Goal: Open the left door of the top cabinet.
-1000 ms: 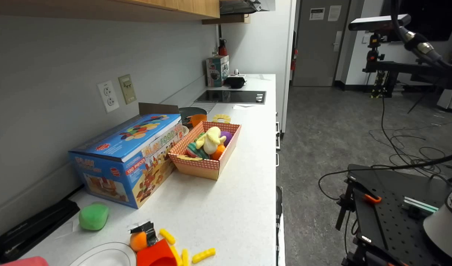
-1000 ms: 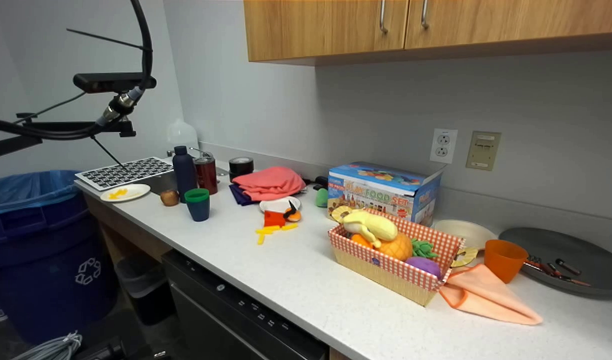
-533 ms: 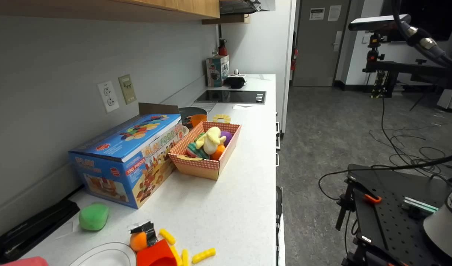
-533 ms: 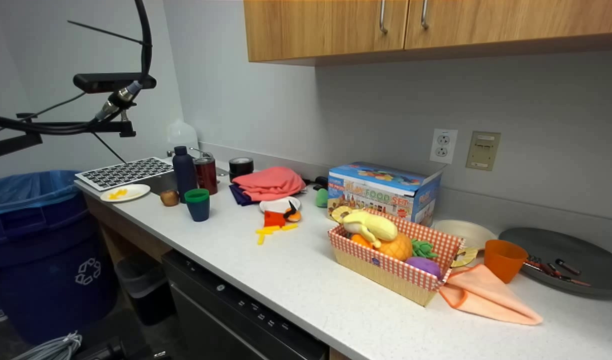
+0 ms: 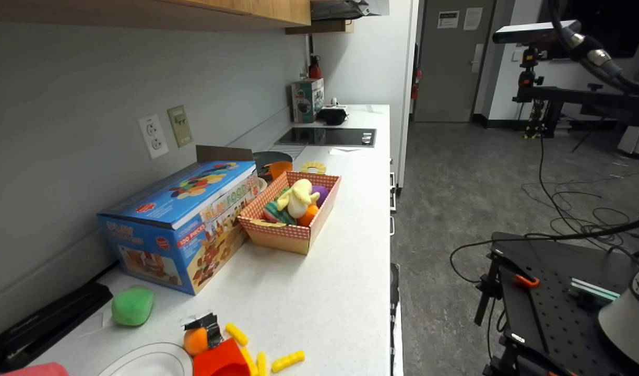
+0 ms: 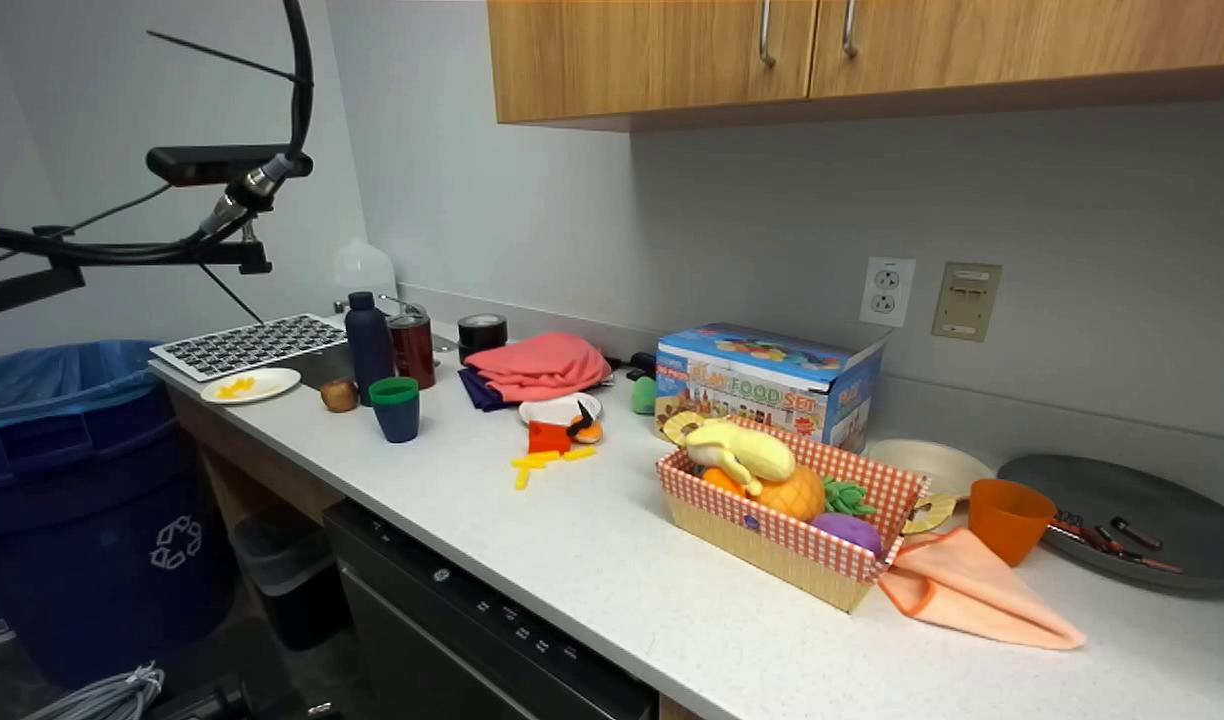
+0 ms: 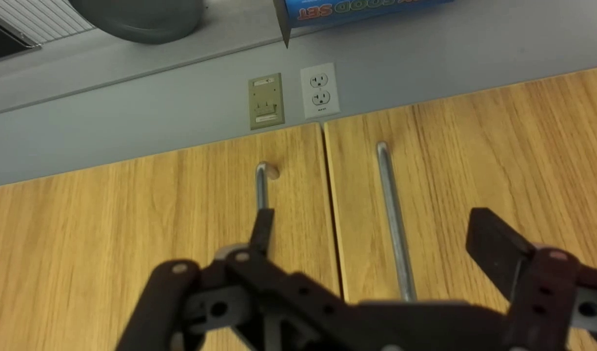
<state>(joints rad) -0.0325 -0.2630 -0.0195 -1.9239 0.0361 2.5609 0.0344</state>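
We give sides facing the top cabinet (image 6: pixel 877 65); the wrist view stands upside down. At left, in an exterior view, we find a recycling bin (image 6: pixel 102 510) beside the counter (image 6: pixel 592 530). Right of the bin, the cabinet hangs on the far wall (image 6: pixel 762 220), above a food box (image 6: pixel 762 380). Its left door (image 6: pixel 632 60) is closed, level with the right door (image 6: pixel 1032 40).

In the wrist view, the gripper (image 7: pixel 375 217) is released: spread wide, holding nothing. The left finger (image 7: pixel 493 248) stands before the left door. Next comes the left handle (image 7: pixel 395 219), lined up between the two fingertips; its long axis runs upright, close to the door's right edge. The right finger (image 7: pixel 262 231) overlaps the right handle (image 7: pixel 262 190).

The coming move turns on this: the left handle lies straight ahead of the gripper, toward the far side, its long axis across the closing direction. We judge little wrist turn necessary; we should advance, clench on the left handle, then pull near. The right finger may strike the right handle. Remaining depth: we cannot tell.
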